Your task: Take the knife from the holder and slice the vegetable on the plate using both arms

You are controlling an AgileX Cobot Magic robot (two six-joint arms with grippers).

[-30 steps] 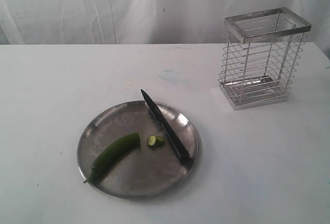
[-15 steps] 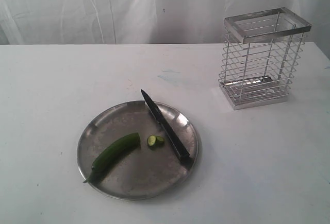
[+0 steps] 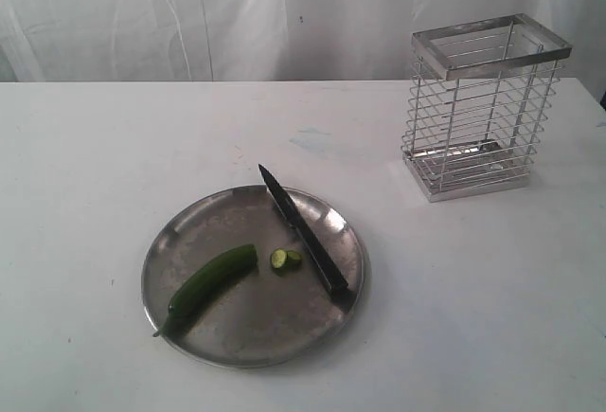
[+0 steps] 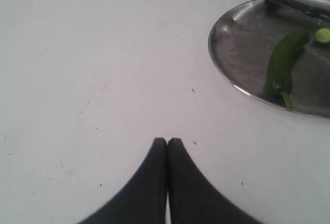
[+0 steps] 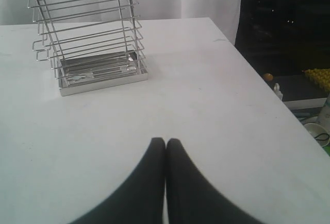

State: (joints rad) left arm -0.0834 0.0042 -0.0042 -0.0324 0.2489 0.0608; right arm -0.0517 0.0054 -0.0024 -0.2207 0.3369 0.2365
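Left wrist view, left pincer closed, knife on plate, well apart.

A white table fills the exterior view; at twelve o'clock behind it hangs a creased white curtain, evenly lit.

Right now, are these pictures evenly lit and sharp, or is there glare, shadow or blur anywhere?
Exterior view: soft even light, slightly grainy; the plate has a dull sheen. Left wrist view: the left end effector is a dark, soft-edged shape up close. Right wrist view: the wire holder glints; past the table edge it is dark.
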